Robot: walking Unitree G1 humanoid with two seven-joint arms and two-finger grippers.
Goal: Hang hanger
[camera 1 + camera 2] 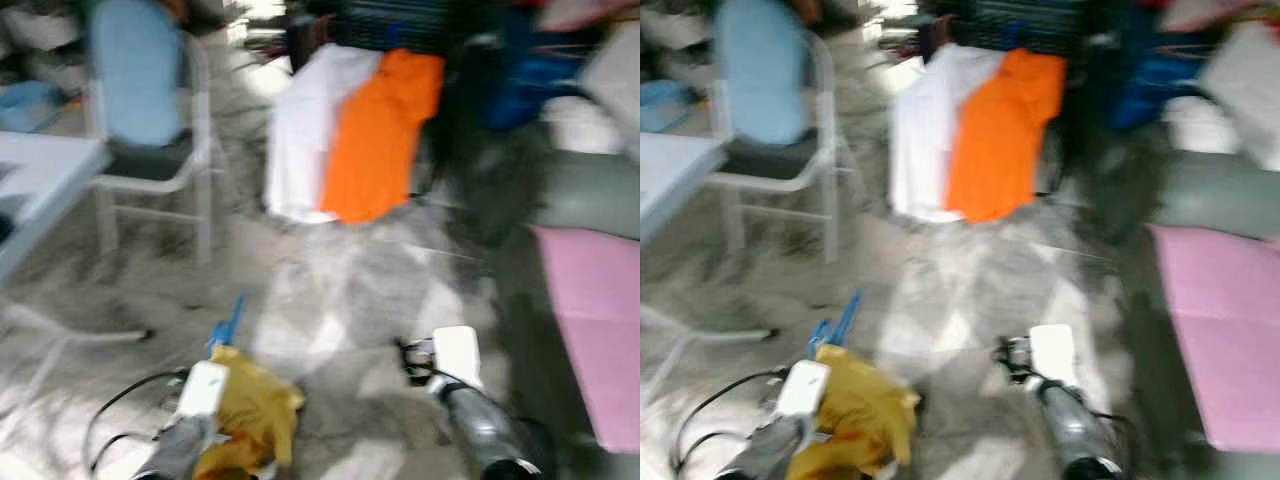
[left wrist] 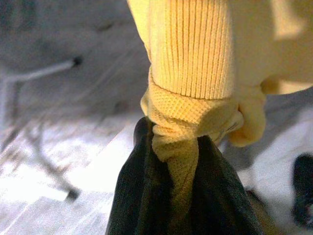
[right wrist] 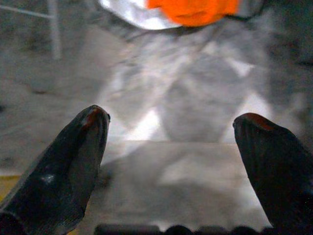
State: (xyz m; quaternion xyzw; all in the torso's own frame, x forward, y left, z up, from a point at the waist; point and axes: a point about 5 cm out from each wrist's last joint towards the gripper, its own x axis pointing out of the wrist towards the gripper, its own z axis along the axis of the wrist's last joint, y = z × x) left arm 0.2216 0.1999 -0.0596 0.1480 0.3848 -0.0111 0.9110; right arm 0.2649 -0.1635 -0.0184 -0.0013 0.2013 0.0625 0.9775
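Note:
My left gripper point(image 2: 171, 142) is shut on a bunched yellow knit garment point(image 1: 250, 410), held low over the marble floor. A blue hanger point(image 1: 228, 325) sticks out of the garment's far side. My right gripper point(image 3: 171, 120) is open, with nothing between its two black fingers point(image 3: 80, 147); its arm point(image 1: 470, 400) shows low at the right in the eye views. Ahead, a white shirt point(image 1: 305, 130) and an orange shirt point(image 1: 385, 130) hang side by side. The eye views are blurred.
A white chair point(image 1: 195, 170) with a light blue cushion against its back stands at the left, beside a white table point(image 1: 45, 175). A pink surface point(image 1: 595, 320) lies at the right. A black cable point(image 1: 120, 395) loops by the left arm.

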